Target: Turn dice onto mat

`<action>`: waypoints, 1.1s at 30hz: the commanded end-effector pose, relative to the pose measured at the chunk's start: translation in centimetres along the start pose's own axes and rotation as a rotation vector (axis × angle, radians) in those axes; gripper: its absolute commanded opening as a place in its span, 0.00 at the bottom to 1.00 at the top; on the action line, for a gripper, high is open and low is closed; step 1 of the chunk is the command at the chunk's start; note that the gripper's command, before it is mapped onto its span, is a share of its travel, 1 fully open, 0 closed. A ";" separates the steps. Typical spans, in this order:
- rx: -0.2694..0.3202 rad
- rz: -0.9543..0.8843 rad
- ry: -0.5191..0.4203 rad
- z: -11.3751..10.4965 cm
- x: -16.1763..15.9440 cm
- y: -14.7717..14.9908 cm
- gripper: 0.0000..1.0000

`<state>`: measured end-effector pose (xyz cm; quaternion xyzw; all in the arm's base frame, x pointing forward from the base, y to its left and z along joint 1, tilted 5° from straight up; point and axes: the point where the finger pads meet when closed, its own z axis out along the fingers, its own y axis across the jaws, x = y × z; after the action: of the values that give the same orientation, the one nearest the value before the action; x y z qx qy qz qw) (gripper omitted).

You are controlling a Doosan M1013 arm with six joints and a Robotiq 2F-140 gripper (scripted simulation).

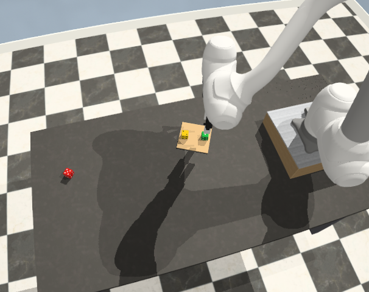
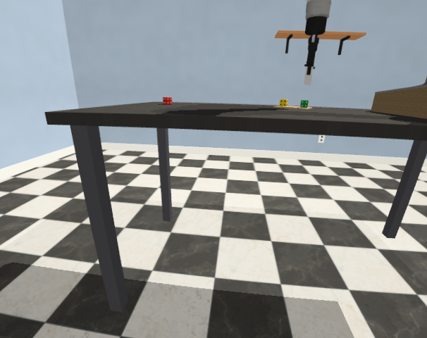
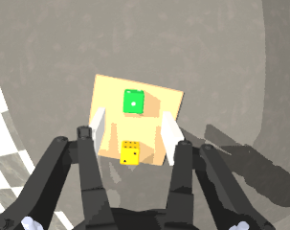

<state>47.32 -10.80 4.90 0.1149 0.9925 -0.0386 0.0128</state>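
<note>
The tan mat [image 1: 194, 137] lies on the dark table and carries both dice. The yellow die [image 1: 185, 134] sits flat on its left part, two pips on top in the wrist view [image 3: 129, 152]. The green die [image 1: 204, 135] sits flat on its right part, one pip on top in the wrist view [image 3: 133, 102]. The red die [image 1: 68, 173] lies far left on the table, off the mat. My gripper [image 3: 133, 120] hangs open and empty well above the mat, over the green die [image 2: 304, 103]; in the exterior view its fingertips [image 2: 307, 79] are clear of the dice.
A wooden-sided base block [image 1: 293, 144] carries the arm at the table's right. A wall shelf [image 2: 320, 35] hangs behind the gripper. The arm's wrist [image 1: 222, 84] hides some of the table behind and to the right of the mat.
</note>
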 end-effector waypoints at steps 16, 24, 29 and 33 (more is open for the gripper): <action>0.000 0.000 0.000 0.0 0.0 0.0 1.00; 0.000 0.000 0.000 -0.6 0.0 0.0 1.00; 0.000 0.000 0.000 -1.4 0.0 0.0 1.00; 0.000 0.000 0.000 -2.9 0.0 0.0 1.00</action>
<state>47.28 -10.62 7.20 0.1149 0.9925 -0.0386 0.0130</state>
